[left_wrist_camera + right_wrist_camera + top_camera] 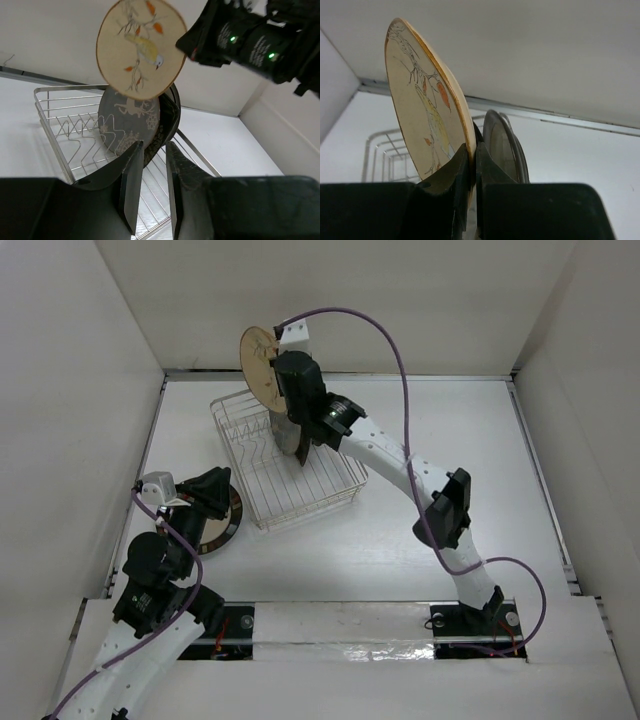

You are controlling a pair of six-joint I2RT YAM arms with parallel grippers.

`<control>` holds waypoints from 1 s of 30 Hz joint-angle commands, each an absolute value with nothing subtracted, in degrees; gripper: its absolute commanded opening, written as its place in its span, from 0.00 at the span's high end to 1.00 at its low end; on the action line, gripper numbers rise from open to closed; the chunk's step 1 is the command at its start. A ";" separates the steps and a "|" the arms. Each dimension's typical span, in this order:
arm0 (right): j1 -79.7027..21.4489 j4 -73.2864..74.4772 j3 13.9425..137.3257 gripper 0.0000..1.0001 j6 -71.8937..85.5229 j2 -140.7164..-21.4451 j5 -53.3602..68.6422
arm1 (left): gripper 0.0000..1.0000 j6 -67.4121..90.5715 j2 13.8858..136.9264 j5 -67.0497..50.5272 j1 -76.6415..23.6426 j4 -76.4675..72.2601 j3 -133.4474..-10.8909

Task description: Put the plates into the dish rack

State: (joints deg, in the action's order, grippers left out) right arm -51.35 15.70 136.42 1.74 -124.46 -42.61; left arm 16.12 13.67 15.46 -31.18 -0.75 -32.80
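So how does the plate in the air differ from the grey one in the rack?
The tan plate bears a painted bird; the grey plate has a pale floral pattern. The tan plate hangs pinched in the right gripper; the grey plate stands in the dish rack. Both are round and on edge.

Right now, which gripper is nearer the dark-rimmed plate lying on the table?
Left. The left gripper is directly over the dark-rimmed plate beside the dish rack; the right gripper is above the rack's far end, gripping the tan plate.
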 commanded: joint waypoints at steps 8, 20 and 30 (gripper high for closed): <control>-54.13 1.85 140.36 1.00 -4.21 -125.94 -52.63 | 0.77 15.82 13.09 15.03 -31.55 -3.78 -34.10; -55.20 -2.81 137.81 1.00 -4.48 -131.74 -58.53 | 0.76 15.91 13.89 14.59 -31.55 -3.60 -34.01; -55.72 -2.90 133.69 1.00 -1.59 -132.19 -61.26 | 0.76 15.82 14.67 14.24 -31.55 -3.52 -34.10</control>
State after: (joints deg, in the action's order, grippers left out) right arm -54.59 8.21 132.88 -4.38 -135.41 -57.34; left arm 16.12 14.09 14.76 -31.18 -0.99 -32.80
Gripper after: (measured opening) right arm 0.098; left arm 0.241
